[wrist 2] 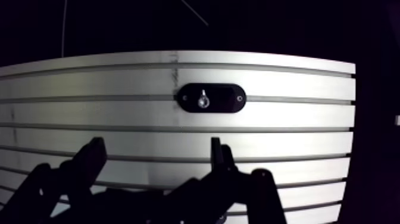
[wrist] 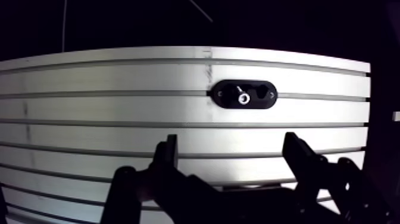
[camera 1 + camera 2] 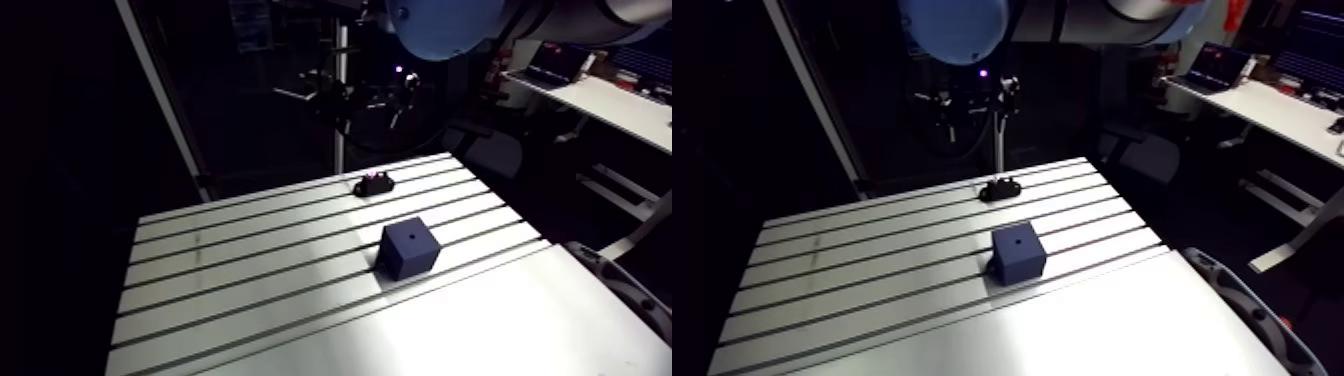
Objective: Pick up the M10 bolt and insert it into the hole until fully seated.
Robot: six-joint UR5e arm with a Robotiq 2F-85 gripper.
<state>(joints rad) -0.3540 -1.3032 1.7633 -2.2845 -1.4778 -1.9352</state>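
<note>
We hover over the table [image 2: 89,134], gripper [image 2: 231,140] fingers spread wide, nothing between them. The M10 bolt [image 2: 243,98] sits ahead of us in its black holder [image 2: 257,102], near the table's far edge and well apart from the blue block [image 3: 410,255] and its hole [image 3: 411,237]. We judge it steel: stiff, hefty for its size, smooth and likely slippery. We'd pinch the part standing proud of the holder, squarely, keeping it upright.
</note>
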